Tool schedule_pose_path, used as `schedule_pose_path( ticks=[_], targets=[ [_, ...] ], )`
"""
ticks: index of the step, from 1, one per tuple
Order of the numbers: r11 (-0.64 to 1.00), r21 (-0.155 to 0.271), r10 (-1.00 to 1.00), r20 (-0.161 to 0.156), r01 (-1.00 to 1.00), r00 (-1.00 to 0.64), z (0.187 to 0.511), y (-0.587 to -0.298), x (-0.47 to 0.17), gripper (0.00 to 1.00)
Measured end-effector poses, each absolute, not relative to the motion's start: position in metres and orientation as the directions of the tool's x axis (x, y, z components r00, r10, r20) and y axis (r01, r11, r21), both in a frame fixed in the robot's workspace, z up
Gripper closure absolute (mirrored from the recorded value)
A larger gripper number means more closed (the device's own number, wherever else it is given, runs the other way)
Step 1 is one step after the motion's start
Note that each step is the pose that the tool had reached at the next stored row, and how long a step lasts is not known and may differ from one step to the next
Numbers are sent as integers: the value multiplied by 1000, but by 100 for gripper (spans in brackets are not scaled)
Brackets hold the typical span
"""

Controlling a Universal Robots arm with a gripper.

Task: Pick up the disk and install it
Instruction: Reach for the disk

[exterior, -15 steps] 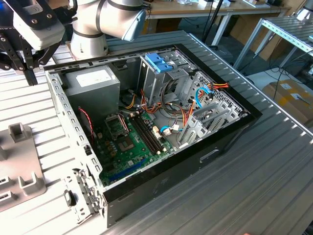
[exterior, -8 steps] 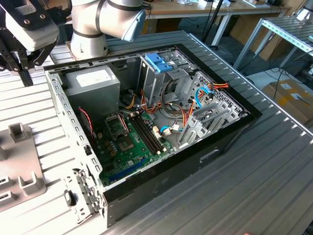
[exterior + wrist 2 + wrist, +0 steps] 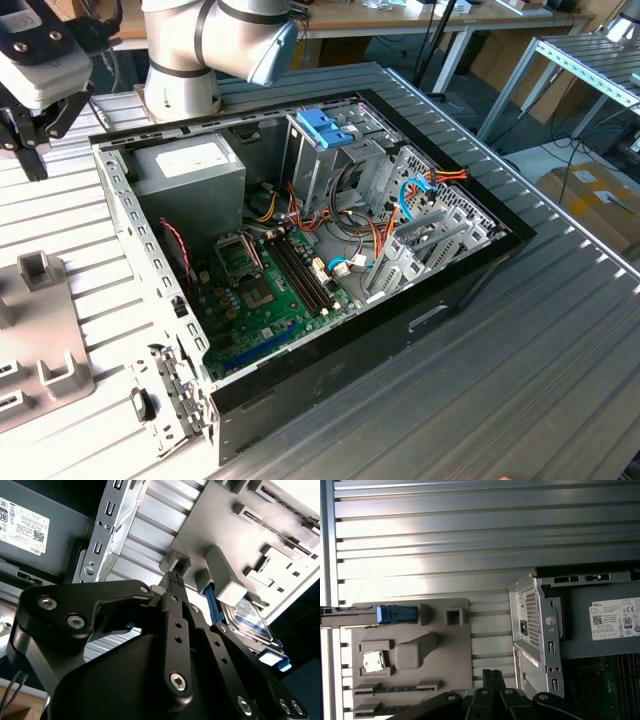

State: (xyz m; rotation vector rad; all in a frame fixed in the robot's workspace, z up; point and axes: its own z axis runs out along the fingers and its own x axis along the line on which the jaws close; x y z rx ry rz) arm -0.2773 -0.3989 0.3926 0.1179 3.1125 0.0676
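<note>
The black pincer (image 3: 175, 578) sits closest to the lens in the second wrist view, its tips drawn together on nothing. It hangs above the grey fixture plate (image 3: 220, 525) on the slatted tabletop (image 3: 470, 530), outside the computer case (image 3: 400, 330) and toward the exterior view's left.

The disk (image 3: 247, 616) is not yet picked up. It rests in a slot of that plate, apparently on edge, its white-and-blue label facing out and a blue rail (image 3: 212, 605) along its side, well away from the pincer's tips.

As I judge it, the approach is the step in hand. Doing it well calls for the pincer to spread before descending, line up square with the disk's flat faces, and clamp the metal body rather than the plastic rail — a skewed grip could jam it in the slot.

The case lies open. Inside are the grey power-supply box (image 3: 190, 175), the green motherboard (image 3: 270, 290), loose cables (image 3: 400, 195) and the metal drive cage (image 3: 330, 165) with its blue latch (image 3: 325, 128).
</note>
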Motion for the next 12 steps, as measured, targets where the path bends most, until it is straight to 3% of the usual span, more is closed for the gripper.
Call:
schedule_pose_path(
  ticks=[12],
  targets=[
    [996, 44, 76, -25, 75, -997, 392, -399, -304, 89]
  ],
)
